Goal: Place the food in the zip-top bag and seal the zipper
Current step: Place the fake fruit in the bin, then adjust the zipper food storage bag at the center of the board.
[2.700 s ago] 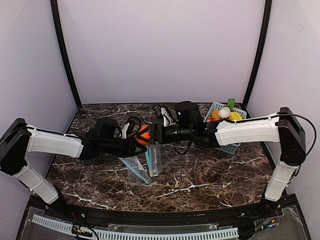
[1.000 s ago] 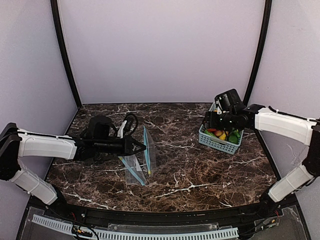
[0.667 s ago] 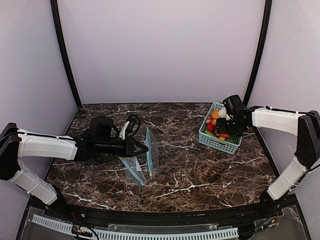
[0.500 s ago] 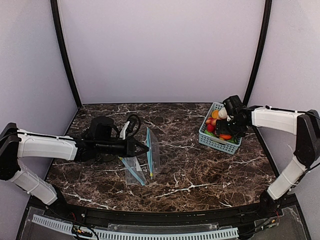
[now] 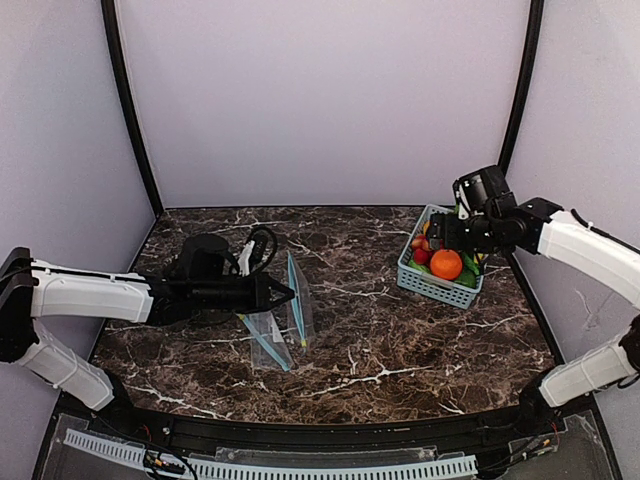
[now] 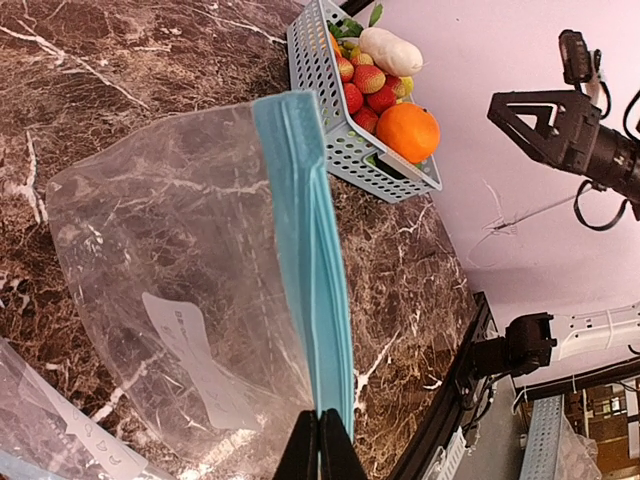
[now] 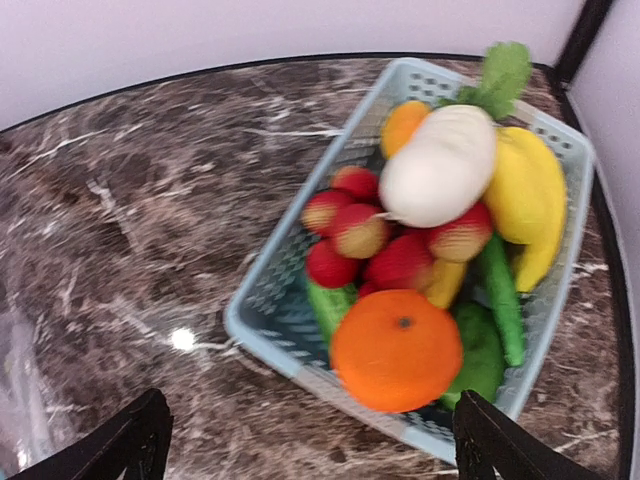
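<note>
The right gripper (image 7: 318, 440) is spread wide and empty above the basket (image 7: 262, 305). The orange (image 7: 397, 350) lies just ahead of it, uppermost at the near corner. The bag (image 6: 180, 300) is pinched at its zipper edge by the closed left gripper (image 6: 320, 448), well apart to the left.

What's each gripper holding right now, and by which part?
The left gripper pinches the zip-top bag by its blue zipper strip. The right gripper is open, holding nothing.
</note>
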